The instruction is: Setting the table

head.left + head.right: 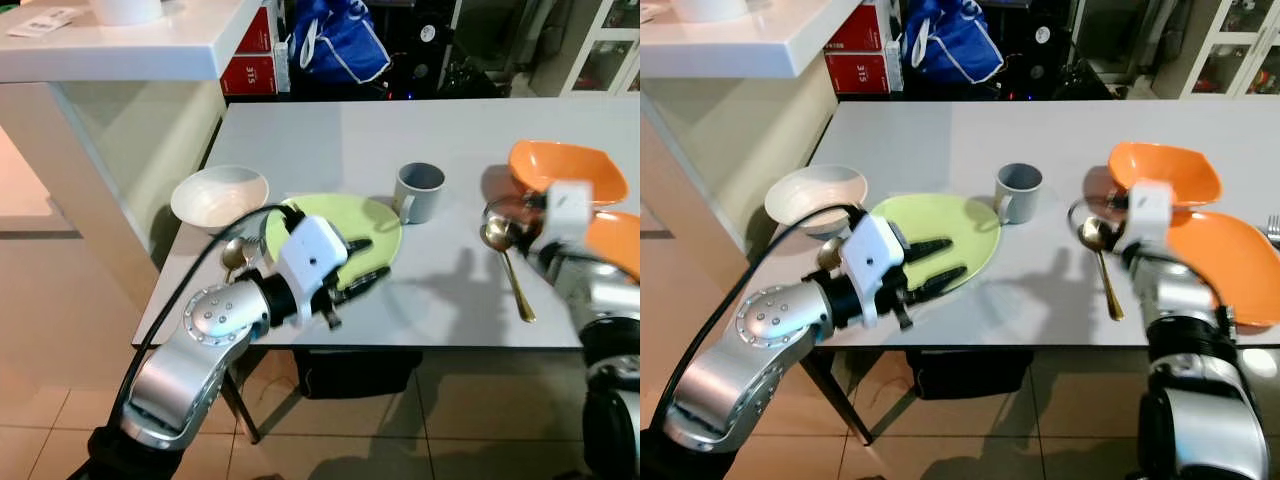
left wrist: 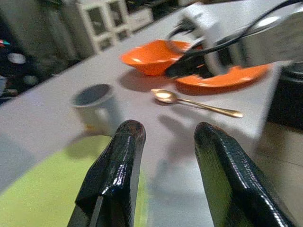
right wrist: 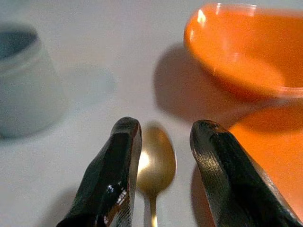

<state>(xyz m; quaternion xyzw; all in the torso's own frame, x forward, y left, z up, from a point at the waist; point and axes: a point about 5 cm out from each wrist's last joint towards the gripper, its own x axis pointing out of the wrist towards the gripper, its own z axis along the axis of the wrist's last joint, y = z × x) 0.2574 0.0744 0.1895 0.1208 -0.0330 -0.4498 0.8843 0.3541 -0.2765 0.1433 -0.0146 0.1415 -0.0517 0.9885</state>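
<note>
- While my right gripper (image 3: 161, 175) hangs low over the gold spoon (image 1: 1102, 262), its fingers stand apart with the spoon's bowl showing in the gap between them; nothing is held yet.
- Landmark for places: the grey mug (image 1: 1017, 190), upright near the middle of the table (image 1: 940, 130).
- Gold spoon lies flat on the table to the right of the mug, bowl end toward the far side, handle running back toward the near edge.
- Orange bowl (image 1: 1165, 170) sits right of the mug, just beyond the spoon's bowl; orange plate (image 1: 1230, 260) is further right, at the table's near-right corner.
- Green plate (image 1: 965, 225) lies just left of the mug. My left gripper (image 1: 930, 265) hovers over its near rim, fingers spread, empty.
- White bowl (image 1: 815, 195) stands well left of the mug, near the table's left edge; a second spoon (image 1: 235, 255) shows just beside it, partly hidden by my left arm.
- Step in hand, as I judge it: picking up the gold spoon.
- Next move calls for lowering until the fingertips straddle the spoon, then closing. It lies flat and thin, so a slip is likely.
</note>
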